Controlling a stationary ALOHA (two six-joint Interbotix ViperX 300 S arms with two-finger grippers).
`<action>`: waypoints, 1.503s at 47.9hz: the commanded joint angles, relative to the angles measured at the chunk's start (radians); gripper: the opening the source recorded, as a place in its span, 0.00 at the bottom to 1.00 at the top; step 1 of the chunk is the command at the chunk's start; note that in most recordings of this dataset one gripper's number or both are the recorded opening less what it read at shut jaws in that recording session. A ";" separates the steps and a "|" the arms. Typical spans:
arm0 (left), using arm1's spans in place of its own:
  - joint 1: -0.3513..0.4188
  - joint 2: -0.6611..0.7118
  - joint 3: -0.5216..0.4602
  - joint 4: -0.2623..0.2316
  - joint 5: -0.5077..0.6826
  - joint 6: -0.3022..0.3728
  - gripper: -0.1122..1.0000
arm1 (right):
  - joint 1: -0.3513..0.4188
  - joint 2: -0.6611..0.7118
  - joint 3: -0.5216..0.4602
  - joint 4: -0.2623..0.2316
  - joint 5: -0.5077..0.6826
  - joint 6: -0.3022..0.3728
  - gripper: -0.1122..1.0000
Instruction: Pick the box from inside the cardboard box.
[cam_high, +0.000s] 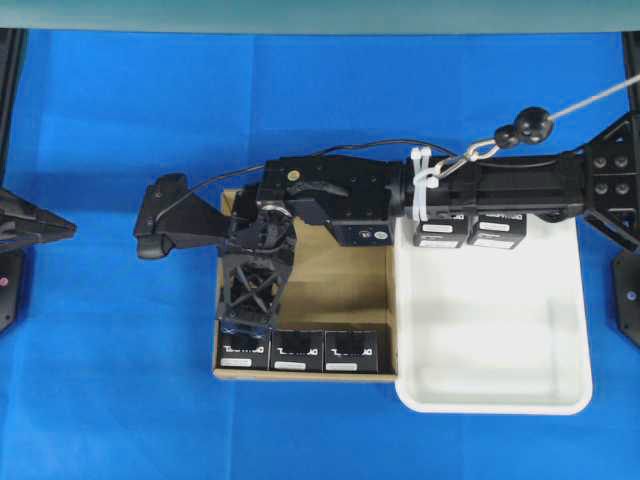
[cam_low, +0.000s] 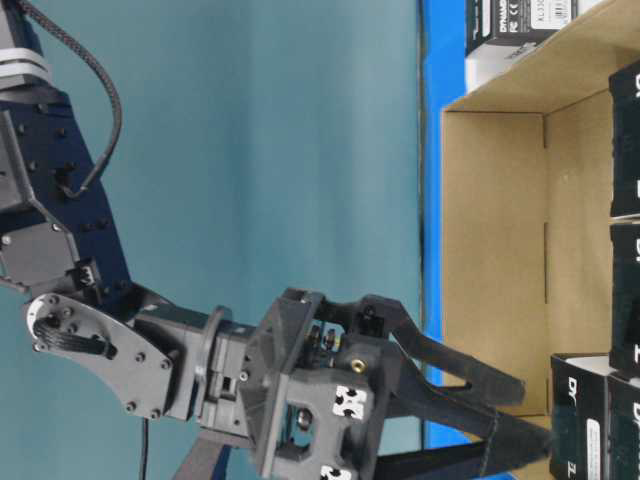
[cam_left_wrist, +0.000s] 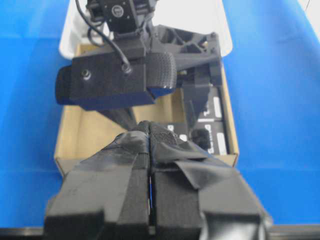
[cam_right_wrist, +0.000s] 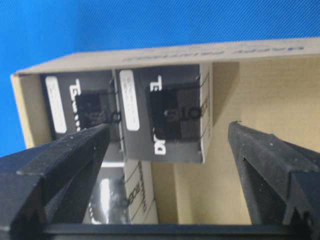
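Low-walled brown corrugated cardboard carton (cam_high: 345, 285) mostly bare across the floor, open from above. Three small black cube-like boxes with white lettering (cam_high: 298, 351) packed side by side along the near wall, no gap between them. Right black gripper (cam_high: 245, 320), jaws spread wide, over a fourth box just behind the leftmost one. White plastic tray (cam_high: 500, 330) flush against the carton's right wall. Blue table (cam_high: 120, 380) open to the left.

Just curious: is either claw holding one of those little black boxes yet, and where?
No. The right gripper is open over a box; the left gripper is shut and empty.
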 joint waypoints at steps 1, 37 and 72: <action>-0.002 0.009 -0.029 0.002 -0.005 0.002 0.04 | 0.003 0.012 -0.003 0.000 -0.020 0.000 0.99; 0.000 0.006 -0.031 0.003 -0.005 0.003 0.04 | 0.003 0.055 0.002 -0.002 -0.032 -0.029 0.99; -0.002 0.002 -0.032 0.002 -0.005 0.002 0.04 | -0.095 0.051 0.002 -0.060 -0.032 -0.055 0.99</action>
